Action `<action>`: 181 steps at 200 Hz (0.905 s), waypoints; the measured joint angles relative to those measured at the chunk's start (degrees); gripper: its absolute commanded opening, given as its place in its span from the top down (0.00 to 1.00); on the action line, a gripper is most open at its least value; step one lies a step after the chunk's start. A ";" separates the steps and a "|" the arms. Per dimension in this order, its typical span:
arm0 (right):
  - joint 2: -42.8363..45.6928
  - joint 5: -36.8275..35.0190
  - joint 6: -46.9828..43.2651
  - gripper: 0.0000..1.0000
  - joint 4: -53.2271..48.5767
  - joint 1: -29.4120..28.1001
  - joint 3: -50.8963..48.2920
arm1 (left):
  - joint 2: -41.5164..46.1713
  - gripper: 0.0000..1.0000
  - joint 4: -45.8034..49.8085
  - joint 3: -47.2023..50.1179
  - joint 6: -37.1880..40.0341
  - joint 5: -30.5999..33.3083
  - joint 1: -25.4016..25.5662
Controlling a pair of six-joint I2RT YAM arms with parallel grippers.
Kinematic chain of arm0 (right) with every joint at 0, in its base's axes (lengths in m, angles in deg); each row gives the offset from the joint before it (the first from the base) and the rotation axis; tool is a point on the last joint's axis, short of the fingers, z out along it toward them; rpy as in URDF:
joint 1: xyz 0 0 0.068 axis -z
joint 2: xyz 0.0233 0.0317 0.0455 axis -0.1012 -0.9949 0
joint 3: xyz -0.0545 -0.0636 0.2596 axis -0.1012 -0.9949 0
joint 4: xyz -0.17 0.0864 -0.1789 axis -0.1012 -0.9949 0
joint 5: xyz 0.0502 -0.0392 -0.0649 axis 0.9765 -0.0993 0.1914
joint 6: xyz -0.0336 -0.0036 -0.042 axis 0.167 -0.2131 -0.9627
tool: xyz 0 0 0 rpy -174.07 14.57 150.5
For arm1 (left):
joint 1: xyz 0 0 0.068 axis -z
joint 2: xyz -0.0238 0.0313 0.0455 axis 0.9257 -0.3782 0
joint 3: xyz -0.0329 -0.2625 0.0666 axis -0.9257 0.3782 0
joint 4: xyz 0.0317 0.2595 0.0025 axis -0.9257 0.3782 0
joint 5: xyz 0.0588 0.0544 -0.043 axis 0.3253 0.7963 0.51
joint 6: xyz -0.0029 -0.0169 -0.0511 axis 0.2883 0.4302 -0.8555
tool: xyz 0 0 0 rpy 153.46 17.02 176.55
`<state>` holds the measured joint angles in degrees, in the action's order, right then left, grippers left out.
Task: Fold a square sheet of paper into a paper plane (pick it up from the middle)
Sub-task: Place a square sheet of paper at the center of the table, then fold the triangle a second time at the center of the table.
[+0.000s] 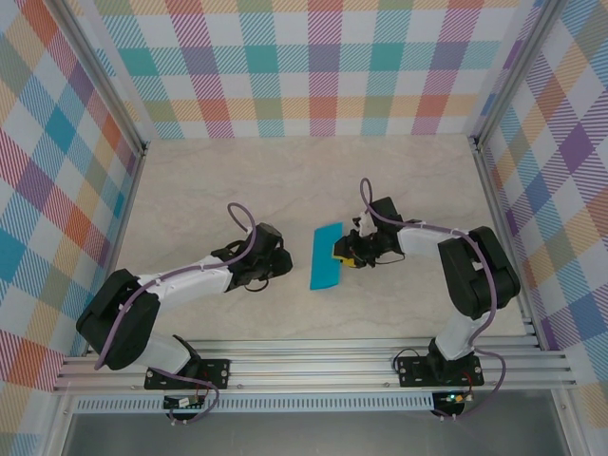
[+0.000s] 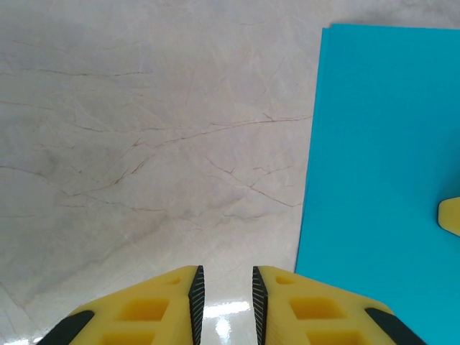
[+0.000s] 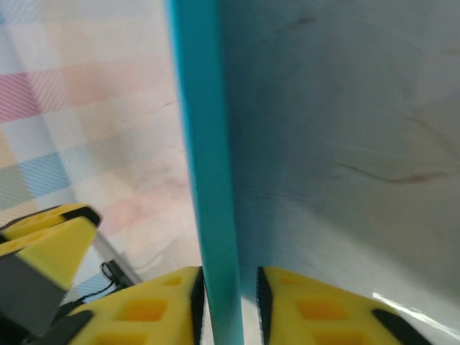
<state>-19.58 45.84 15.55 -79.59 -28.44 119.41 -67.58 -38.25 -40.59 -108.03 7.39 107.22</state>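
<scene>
The marbled surface (image 1: 190,190) carries little besides the work. Both arms reach in from 6 o'clock and meet near its middle, probably so that one can steady the sheet while the other creases it.

The square sheet of paper (image 1: 324,258) lies about the centre of the surface, between the two pincers. It is plain teal-blue with a clean, straight edge and sharp corners. From above it reads as a narrow oblong running roughly 12 to 6 o'clock, not a full square. That suggests it is folded over or partly raised, and I cannot tell which.

The right pincer (image 1: 348,253) sits at the sheet's 3 o'clock edge. In its wrist view the paper runs as an upright strip between the pads, with a sliver of shadow on one side, so I cannot tell whether it truly pinches.

The left pincer (image 1: 277,264) waits at 9 o'clock, just beside the sheet and not touching it. Its pads are narrowly parted and hold nothing, likely ready to press a crease.
</scene>
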 measured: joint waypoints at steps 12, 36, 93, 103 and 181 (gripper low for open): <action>0.24 -2.71 -1.38 0.57 -2.16 -0.07 0.07 | 0.20 0.73 0.09 0.28 0.00 0.00 -0.07; 2.45 -10.25 -6.05 0.43 -10.38 -0.68 1.25 | 1.11 0.73 0.98 0.59 0.07 0.20 -0.37; 6.64 -27.93 -18.51 0.31 -23.21 -12.79 10.34 | 4.85 0.72 1.31 2.38 0.35 1.38 -2.43; 6.64 -30.21 -19.96 0.30 -24.13 -15.06 10.47 | 5.99 0.71 1.42 3.28 0.37 1.49 -3.19; 1.05 -42.86 -29.42 0.23 -28.70 -29.79 10.93 | 12.96 0.70 3.02 9.01 1.60 0.24 -11.96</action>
<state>-18.53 2.98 -13.87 -108.28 -58.23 130.34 -54.62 -35.23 -31.58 -106.43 7.63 95.26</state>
